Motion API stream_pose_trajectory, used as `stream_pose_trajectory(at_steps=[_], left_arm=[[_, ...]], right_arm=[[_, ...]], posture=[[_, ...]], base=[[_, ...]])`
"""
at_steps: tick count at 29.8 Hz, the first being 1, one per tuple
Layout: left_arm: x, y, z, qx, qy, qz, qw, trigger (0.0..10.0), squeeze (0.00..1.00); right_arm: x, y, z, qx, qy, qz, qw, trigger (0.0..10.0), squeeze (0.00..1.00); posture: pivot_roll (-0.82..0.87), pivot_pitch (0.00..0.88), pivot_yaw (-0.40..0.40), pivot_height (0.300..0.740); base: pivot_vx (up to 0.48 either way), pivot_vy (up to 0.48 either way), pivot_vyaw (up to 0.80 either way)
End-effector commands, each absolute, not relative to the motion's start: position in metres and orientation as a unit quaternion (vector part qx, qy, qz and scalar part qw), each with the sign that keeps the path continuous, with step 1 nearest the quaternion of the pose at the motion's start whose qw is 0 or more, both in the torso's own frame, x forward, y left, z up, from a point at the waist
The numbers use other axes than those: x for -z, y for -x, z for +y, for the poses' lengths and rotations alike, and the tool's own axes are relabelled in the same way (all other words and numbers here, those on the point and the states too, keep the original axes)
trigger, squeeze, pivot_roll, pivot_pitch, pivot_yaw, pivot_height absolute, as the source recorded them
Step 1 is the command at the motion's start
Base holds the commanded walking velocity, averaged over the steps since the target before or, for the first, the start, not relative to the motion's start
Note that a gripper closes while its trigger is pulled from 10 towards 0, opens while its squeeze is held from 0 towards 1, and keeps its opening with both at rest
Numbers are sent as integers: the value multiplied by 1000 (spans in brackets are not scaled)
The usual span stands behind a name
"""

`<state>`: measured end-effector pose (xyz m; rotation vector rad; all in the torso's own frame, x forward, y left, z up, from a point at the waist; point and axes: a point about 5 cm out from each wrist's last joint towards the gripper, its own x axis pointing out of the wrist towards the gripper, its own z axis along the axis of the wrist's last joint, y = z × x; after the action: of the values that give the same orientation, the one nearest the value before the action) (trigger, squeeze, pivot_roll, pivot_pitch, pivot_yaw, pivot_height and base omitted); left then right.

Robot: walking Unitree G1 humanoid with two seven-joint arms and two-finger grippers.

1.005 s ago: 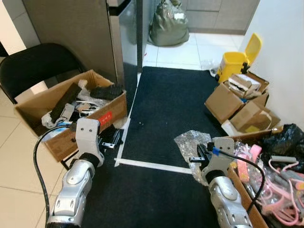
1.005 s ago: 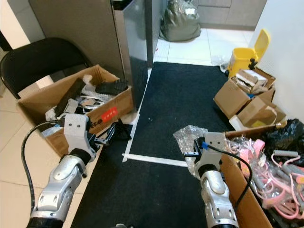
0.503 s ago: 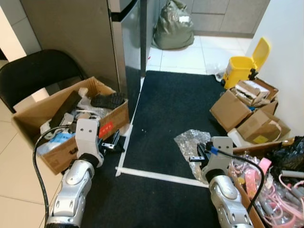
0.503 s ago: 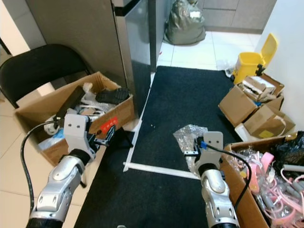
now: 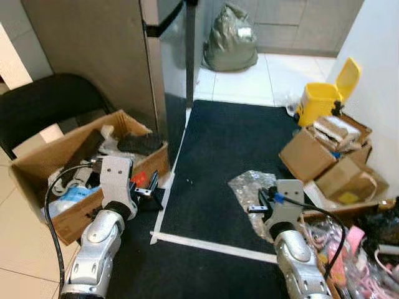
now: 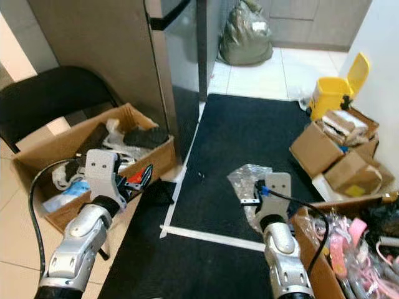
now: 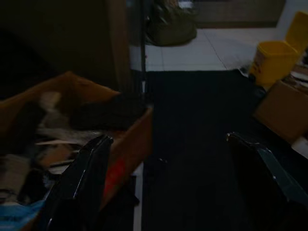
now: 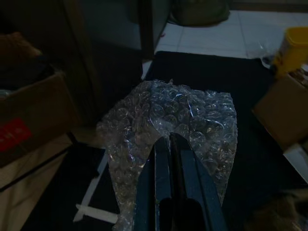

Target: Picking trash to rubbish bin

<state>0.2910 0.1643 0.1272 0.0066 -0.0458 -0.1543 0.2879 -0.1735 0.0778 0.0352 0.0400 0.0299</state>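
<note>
A crumpled sheet of clear bubble wrap (image 8: 168,113) hangs from my right gripper (image 8: 169,138), which is shut on it. In the eye views the same sheet (image 5: 251,187) sits just ahead of my right wrist, over the black mat (image 5: 230,134). A small yellow rubbish bin (image 5: 319,96) stands at the mat's far right corner with its lid tipped up. My left gripper (image 7: 168,138) is open with nothing between its fingers, held low beside the cardboard box on the left.
An open cardboard box (image 5: 37,165) full of clutter sits at left, with a black chair (image 5: 43,103) behind it. A tall grey cabinet (image 5: 93,43) stands at the mat's left edge. Small cardboard boxes (image 5: 312,156) line the right wall. A stuffed grey-green bag (image 5: 232,40) lies far ahead.
The whole picture has shifted a little, so the camera has moved. Both arms keep the same pose, and the bubble wrap stays in my right gripper.
</note>
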Motion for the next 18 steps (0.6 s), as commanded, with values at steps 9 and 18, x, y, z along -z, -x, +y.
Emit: stream_pose_trajectory(at_steps=[9, 18], left_arm=[[-123, -290, 169, 71, -7, -13, 997, 10000, 0], [-124, -291, 169, 72, -9, -14, 997, 10000, 0]], right_arm=[[-74, -289, -165, -27, -13, 27, 999, 10000, 0], [-74, -290, -166, -24, -15, 25, 999, 10000, 0]], posture=[[51, 99, 26, 740], [53, 98, 27, 740]], base=[[304, 0, 550], [306, 0, 553]])
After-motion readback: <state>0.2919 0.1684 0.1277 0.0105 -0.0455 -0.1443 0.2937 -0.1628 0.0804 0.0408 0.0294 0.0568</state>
